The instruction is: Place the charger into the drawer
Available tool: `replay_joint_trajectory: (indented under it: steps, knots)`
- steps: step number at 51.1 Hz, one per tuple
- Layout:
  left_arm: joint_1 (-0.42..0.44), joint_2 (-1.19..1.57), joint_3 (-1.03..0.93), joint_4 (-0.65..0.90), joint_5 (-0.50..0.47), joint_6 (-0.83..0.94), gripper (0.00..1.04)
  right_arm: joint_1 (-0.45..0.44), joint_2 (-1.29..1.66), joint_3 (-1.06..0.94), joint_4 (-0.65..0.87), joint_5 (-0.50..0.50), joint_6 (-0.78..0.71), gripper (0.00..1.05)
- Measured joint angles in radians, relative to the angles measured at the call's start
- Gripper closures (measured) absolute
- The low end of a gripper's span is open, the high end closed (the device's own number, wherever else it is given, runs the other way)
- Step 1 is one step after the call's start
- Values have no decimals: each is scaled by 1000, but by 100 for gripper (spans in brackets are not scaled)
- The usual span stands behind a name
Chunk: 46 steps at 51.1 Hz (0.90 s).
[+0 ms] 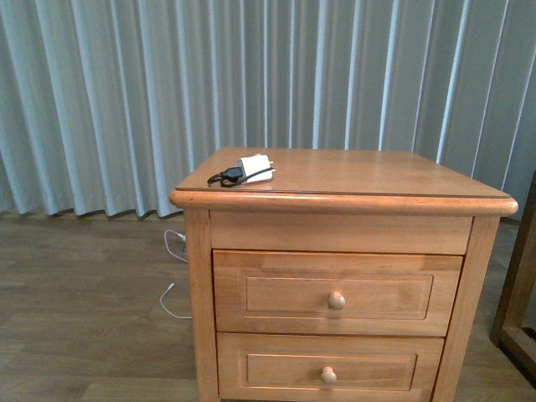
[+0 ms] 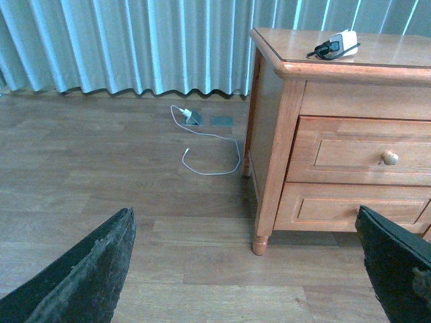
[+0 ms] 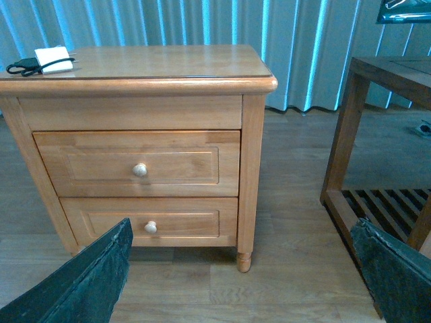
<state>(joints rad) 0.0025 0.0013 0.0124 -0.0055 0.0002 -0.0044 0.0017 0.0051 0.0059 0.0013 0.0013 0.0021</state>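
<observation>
Your charger [image 1: 254,167] lies on the nightstand top [image 1: 377,172], toward its left edge. It is a white block with its black cable bunched against its left side. Nothing touches it, so a grasp from above looks free.

The drawer [image 1: 276,293] it belongs in, the upper of the two, is fully shut, with its round knob [image 1: 336,300] centred on the front. You cannot see what is inside it, and the same goes for the lower drawer [image 1: 285,368] beneath. As I judge it, that upper knob must be pulled first, since a shut drawer takes nothing.

Your left gripper [image 2: 242,214] hangs low over the floor to the left of the nightstand, fingers spread wide and empty. Your right gripper [image 3: 240,225] is likewise spread and empty, looking at the drawer fronts and well apart from either knob.

A thin white cable [image 2: 210,147] trails on the floor near the curtain [image 1: 100,100]; leave it alone. A darker wooden table [image 3: 377,74] stands to the right.
</observation>
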Motion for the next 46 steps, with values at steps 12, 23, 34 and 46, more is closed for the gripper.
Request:
replay_joint_trajectory:
  steps: [12, 23, 34, 46]
  knots:
    - [0, 0, 0, 0, 0, 0, 6, 0, 0, 0, 0, 0, 0, 8]
    - [0, 0, 0, 0, 0, 0, 6, 0, 0, 0, 0, 0, 0, 8]
    - [0, 0, 0, 0, 0, 0, 6, 0, 0, 0, 0, 0, 0, 8]
    - [0, 0, 0, 0, 0, 0, 6, 0, 0, 0, 0, 0, 0, 8]
